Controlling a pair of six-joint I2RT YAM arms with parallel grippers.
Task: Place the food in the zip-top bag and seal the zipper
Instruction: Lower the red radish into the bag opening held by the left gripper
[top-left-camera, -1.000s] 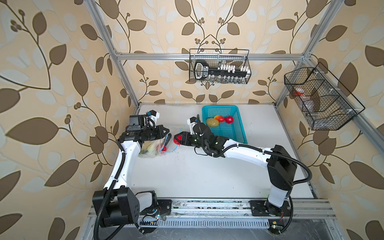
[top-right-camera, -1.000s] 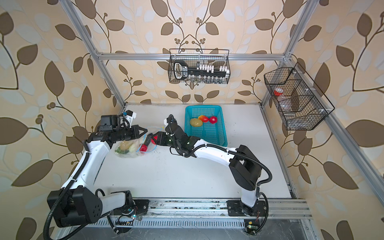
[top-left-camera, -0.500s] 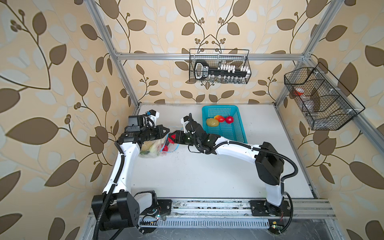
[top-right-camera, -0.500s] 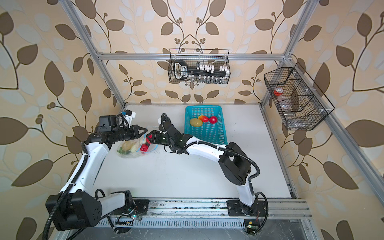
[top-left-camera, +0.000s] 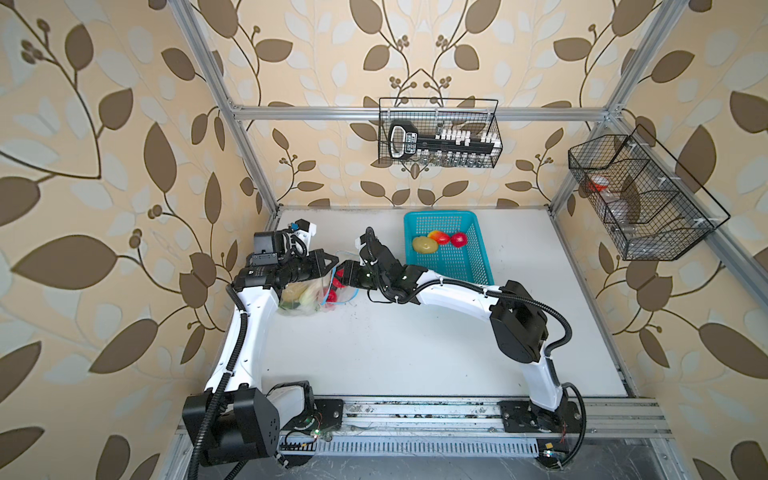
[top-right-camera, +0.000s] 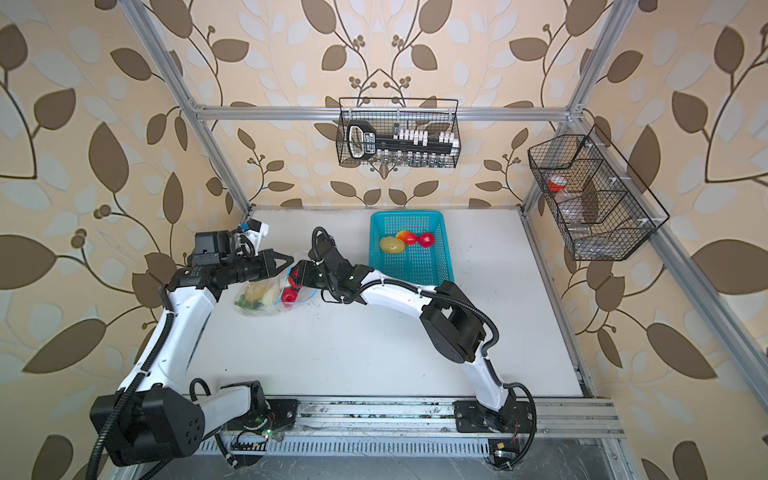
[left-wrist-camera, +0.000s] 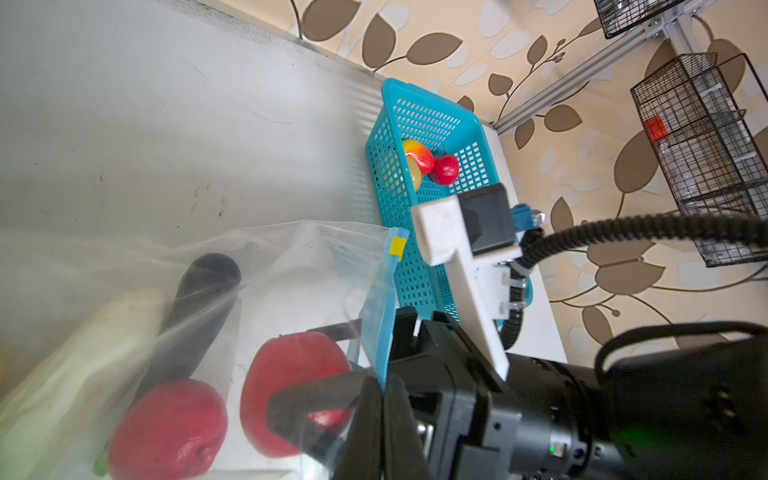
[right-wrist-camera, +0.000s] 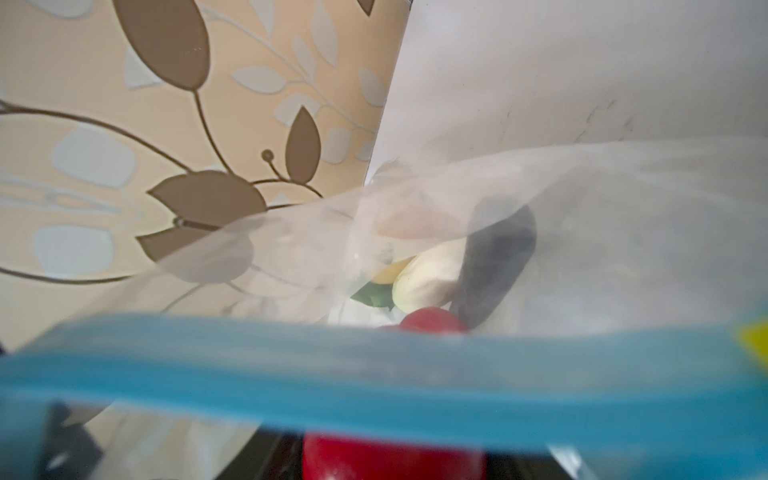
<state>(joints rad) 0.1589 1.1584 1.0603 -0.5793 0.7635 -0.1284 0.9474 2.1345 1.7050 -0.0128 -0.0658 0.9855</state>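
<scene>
Pinching the zipper strip of the zip-top bag, the left end effector had its jaws pressed together on the plastic and held the mouth up off the bench. The bag lay at the nine o'clock side of the bench in both top views. Its mouth was turned toward three o'clock and the zipper's long axis ran roughly twelve to six. The yellow slider tab sat at the end away from that pinch.

The right end effector met the mouth from three o'clock, clamped on a red round fruit right at the blue strip. Another red fruit, the dark eggplant and the white oblong vegetable lay inside the bag.

A potato, a red-yellow fruit and a third red fruit waited in the turquoise basket, at about two o'clock from the bag and nearer the right arm. Release looked to depend on pushing farther toward nine o'clock, clear of the strip.
</scene>
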